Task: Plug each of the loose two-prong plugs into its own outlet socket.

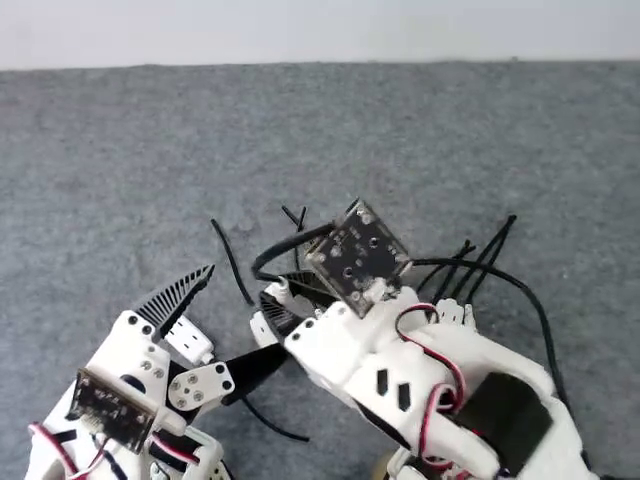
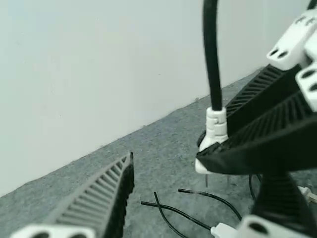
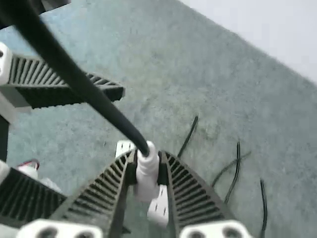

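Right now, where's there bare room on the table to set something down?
Bare grey mat runs along the back, between the wall and the loose black cables; the far left corner is free too. Crowded at the front centre, where both arms' jaws, the held white plug and cables meet.

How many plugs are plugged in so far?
No plug looks plugged in yet. The right gripper has its fingers shut on one white plug, held close to a white socket. Other black cords lie loose on the grey carpet, waiting.
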You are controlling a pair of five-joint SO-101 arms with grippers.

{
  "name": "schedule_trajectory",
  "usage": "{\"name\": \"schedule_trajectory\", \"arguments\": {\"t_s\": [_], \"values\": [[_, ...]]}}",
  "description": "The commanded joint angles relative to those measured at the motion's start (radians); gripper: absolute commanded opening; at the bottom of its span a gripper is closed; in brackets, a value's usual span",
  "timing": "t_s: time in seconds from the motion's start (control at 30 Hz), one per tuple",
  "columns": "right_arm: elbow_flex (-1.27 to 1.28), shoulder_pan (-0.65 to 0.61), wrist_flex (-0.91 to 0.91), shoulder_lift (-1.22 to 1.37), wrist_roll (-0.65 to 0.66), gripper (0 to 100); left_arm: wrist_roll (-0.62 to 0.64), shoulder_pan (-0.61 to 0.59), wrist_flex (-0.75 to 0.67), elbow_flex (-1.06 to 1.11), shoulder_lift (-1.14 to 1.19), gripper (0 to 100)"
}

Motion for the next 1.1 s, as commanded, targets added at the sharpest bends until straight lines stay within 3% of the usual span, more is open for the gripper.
{"name": "schedule_trajectory", "arguments": {"t_s": [0.0, 0.4, 0.6, 1.07], "values": [[-0.006, -0.012, -0.025, -0.042, -0.015, 0.8, -0.015, 0.006, -0.003, -0.022, -0.002, 38], [0.052, -0.074, -0.018, -0.162, -0.014, 0.8, -0.018, -0.002, -0.017, 0.001, -0.002, 38], [0.052, -0.074, -0.015, -0.200, -0.014, 0.8, -0.018, -0.114, -0.064, 0.036, -0.002, 38], [0.052, -0.074, 0.033, -0.208, -0.014, 0.8, -0.031, -0.112, -0.071, 0.067, -0.002, 38]]}}
